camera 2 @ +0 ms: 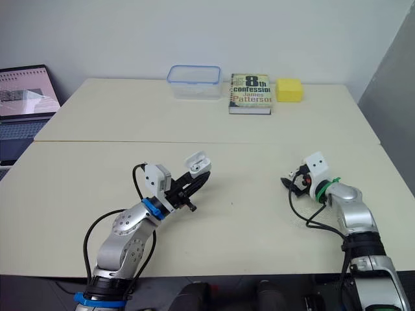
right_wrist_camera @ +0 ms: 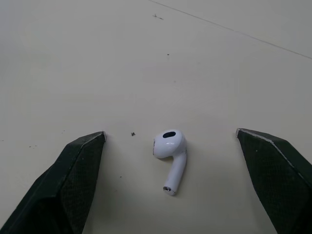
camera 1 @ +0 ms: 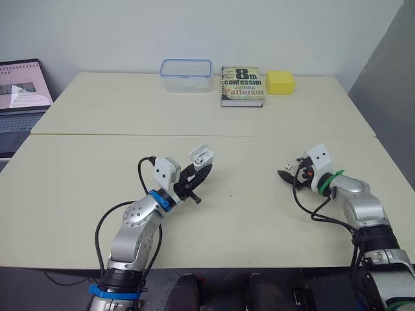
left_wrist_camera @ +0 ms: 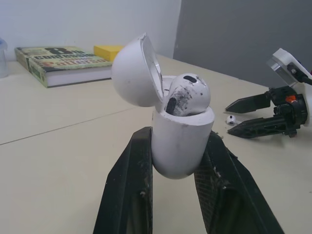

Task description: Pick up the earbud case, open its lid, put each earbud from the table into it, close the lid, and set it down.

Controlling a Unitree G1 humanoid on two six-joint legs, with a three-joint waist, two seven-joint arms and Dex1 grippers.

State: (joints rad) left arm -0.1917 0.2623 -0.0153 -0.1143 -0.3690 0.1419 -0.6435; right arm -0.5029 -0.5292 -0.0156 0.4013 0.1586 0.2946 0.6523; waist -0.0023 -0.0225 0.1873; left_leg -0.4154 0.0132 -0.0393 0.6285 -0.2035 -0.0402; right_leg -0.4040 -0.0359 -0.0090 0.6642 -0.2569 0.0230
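As seen from the head, gripping the earbud case in the left pincer, lid flipped open, just above the counter; keeping the right pincer low and well apart. Over to the left wrist: squeezing the smooth case body from both sides, seated earbud in its slot, loose earbud lying between the right pincer's tips. Right wrist now: spread wide either side of that loose earbud, touching nothing. Looks tiny, light, hard and slippery, likely to skitter; best pinched gently across the bulbous head.
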